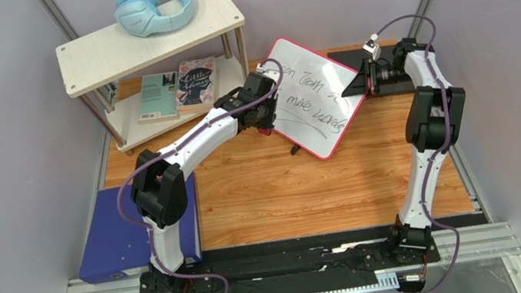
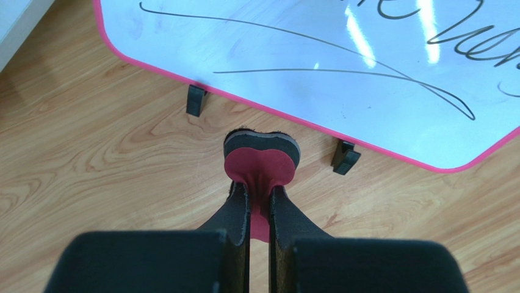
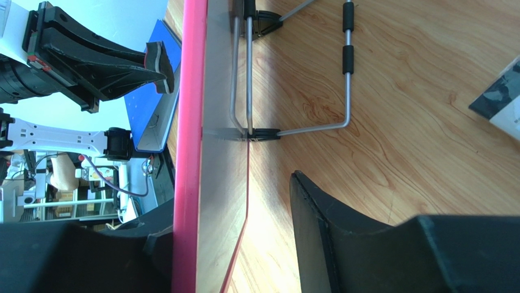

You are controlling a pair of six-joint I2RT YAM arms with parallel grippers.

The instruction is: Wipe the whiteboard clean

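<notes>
The whiteboard (image 1: 314,96) stands tilted on small black feet at the table's middle back. It is white with a red-pink rim and black handwriting. My left gripper (image 1: 266,118) is at its left edge, shut on a red eraser with a black felt face (image 2: 261,155). In the left wrist view the eraser hovers over the wood just in front of the whiteboard's lower rim (image 2: 293,119), between two feet. My right gripper (image 1: 353,87) is open, with its jaws either side of the board's right edge. In the right wrist view the rim (image 3: 188,152) passes between the fingers (image 3: 329,232), and that finger is apart from the board.
A two-level shelf (image 1: 148,47) stands at the back left, with blue headphones (image 1: 152,7) on top and books (image 1: 177,89) below. A blue-purple binder (image 1: 129,236) lies at the near left. The board's wire stand (image 3: 345,73) rests on the wood behind it.
</notes>
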